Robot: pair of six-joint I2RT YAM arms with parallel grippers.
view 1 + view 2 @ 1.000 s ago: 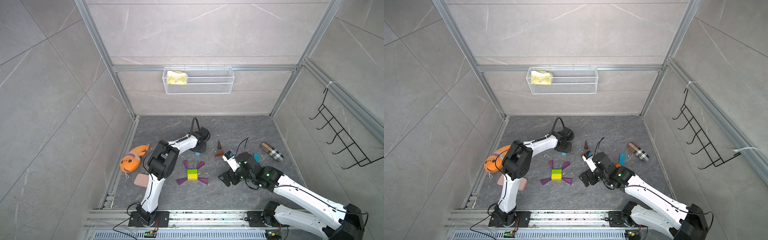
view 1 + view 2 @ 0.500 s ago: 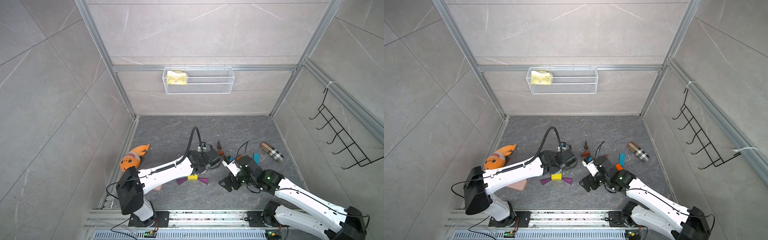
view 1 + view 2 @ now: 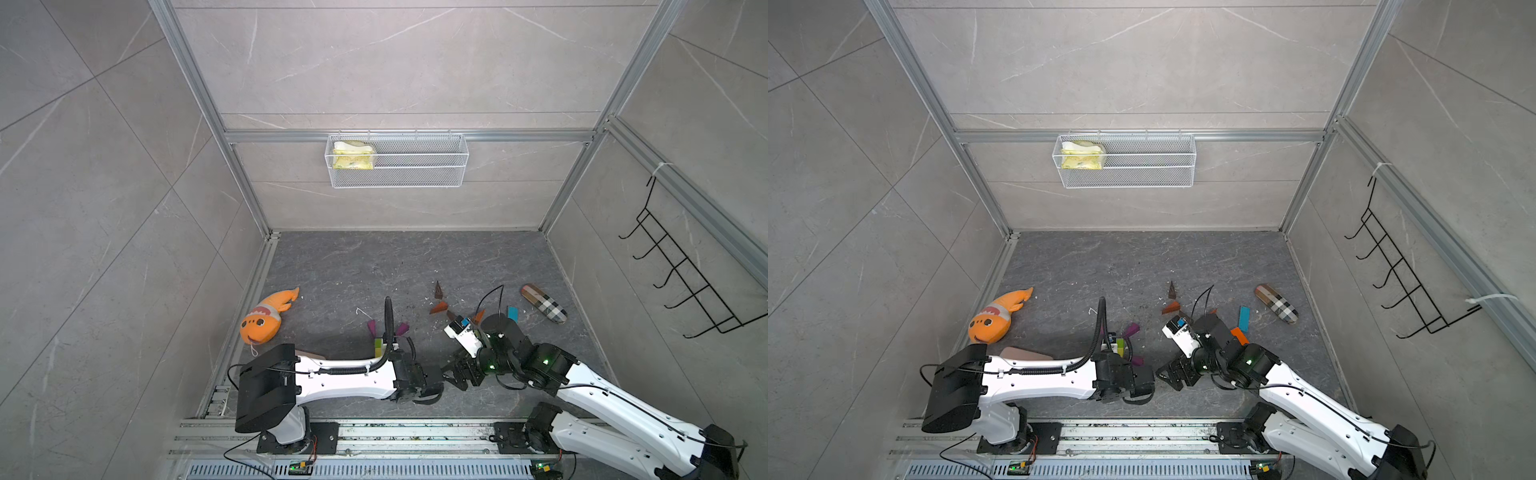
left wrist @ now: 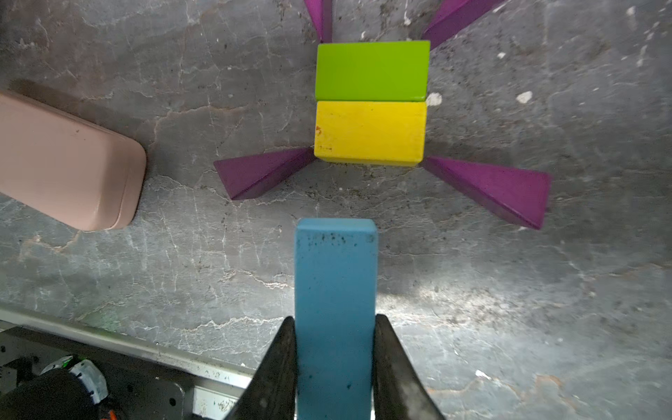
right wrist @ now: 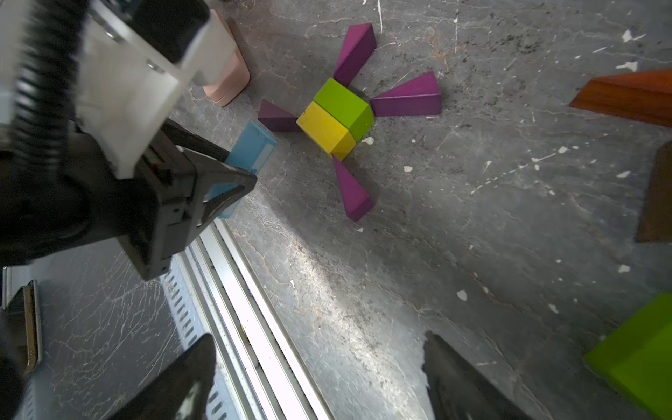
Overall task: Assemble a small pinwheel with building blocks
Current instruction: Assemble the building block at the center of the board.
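Right up against the yellow brick, the green brick is sitting flush, long side to long side. Four purple wedges are fanning out from the corners of the pair, tips pointing in. The left wrist view is showing all of that. In both top views the left arm is covering most of the yellow brick, so only slivers of yellow and green and a few purple tips are peeking out. The blue bar is hiding from the top views too, while both wrist views are catching it.

The left gripper is pinching that bar across its width, jaws pressed flat on both long edges. The bar's free end is pointing at the yellow brick and stopping just short of it, between the two nearer wedges. The right gripper is hanging with its jaws spread wide and nothing between them, farther from the yellow brick than the left one. A pink case is lying near the yellow brick, off to one side and not touching it.
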